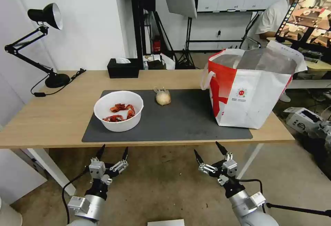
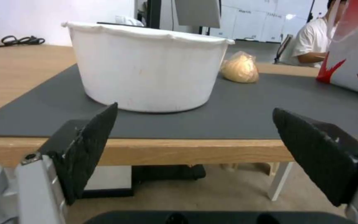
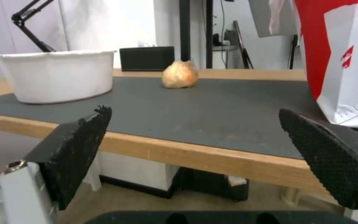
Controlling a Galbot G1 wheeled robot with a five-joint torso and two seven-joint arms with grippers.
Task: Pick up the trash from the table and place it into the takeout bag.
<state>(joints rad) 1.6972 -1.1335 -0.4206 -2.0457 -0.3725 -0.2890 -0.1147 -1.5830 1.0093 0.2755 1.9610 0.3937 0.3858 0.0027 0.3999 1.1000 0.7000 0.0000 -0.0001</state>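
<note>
My left gripper (image 1: 112, 152) hangs spread and empty below the table (image 1: 51, 115) edge, facing the bowl (image 1: 118, 110). I'd rise, then pinch its rim level. Right of the bowl: bundle (image 1: 163, 98), takeout bag (image 1: 250, 88); my right gripper (image 1: 208, 152) gapes empty.

Black desk lamp (image 1: 46, 43), tissue box (image 1: 123, 68)

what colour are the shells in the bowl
Red, inside the white bowl; the shells show best in the head view.

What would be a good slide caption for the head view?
Both open grippers, left gripper and right gripper, wait below the light-wood table; white round bowl, beige bundle, white-and-red bag.
</note>
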